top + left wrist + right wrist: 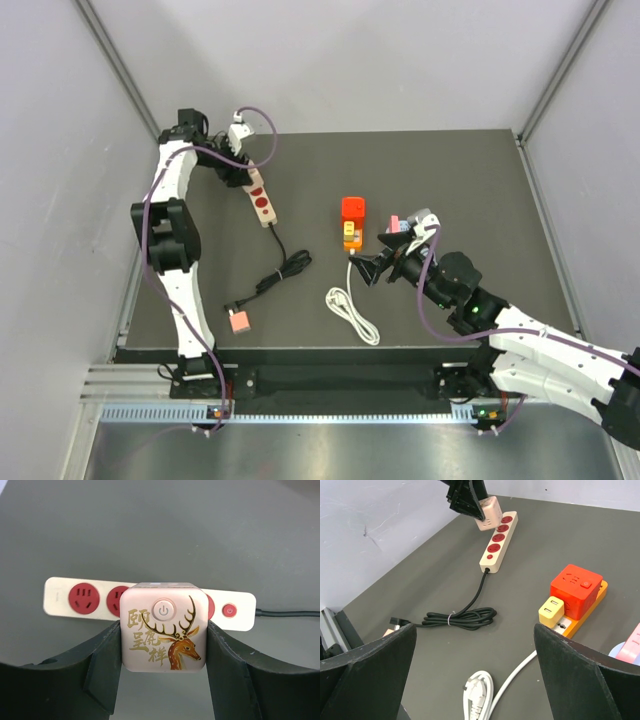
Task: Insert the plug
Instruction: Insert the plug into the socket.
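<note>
At far left of the dark bench (480, 180), clamped between the left fingers (107, 655) on its two sides, a cream cube adapter (163, 627) with a round power button and a printed deer. Held at the far end of a cream power strip (57, 597) with round red sockets; not possible to tell whether touching the strip or just above it. Running out from the near end of this strip, a black cable (462, 617), bundled in a loose coil toward the middle of the bench and ending in a black plug head near the front edge, just beside a small salmon block (238, 320). Further right, near the front, a white cable (478, 700) with its white plug head, leading up to an orange power strip (580, 622). On the far end of that strip, the plug (353, 208), bright red and cube-shaped, seated upright with a small button on the top face. Just beside it on the same strip, toward the near end, a small yellow adapter (551, 611). Just right of the orange strip, the right fingers (372, 267), spread wide with nothing between them, pointing toward the strip but apart from it. Close behind them, a pink object (395, 220), too hidden to name.
</note>
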Tool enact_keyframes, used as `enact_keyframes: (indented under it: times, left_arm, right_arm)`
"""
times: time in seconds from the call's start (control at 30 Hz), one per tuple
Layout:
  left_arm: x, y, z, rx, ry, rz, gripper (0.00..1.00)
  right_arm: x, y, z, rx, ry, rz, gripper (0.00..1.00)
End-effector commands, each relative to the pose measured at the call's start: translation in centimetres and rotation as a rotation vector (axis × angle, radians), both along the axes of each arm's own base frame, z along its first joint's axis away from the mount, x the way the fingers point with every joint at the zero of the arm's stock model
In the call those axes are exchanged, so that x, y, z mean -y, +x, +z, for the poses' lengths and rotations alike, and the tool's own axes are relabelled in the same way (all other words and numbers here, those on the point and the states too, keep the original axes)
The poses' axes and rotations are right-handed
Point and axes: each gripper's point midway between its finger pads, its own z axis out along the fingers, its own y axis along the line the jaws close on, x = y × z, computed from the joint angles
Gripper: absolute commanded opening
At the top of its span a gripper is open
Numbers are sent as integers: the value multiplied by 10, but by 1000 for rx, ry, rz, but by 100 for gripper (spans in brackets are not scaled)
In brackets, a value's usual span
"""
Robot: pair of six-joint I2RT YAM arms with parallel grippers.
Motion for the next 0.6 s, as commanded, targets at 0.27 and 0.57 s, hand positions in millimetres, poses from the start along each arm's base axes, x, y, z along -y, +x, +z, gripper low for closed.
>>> enact_keyframes:
  times: [0.27, 0.57]
  left_arm:
    - [14, -4, -14, -21, -24, -48, 0]
    - [6, -1, -29, -26, 24, -49, 0]
  right_arm:
    - [6, 4, 29, 57, 58, -21, 100]
    - [5, 4, 28, 57, 52, -20, 100]
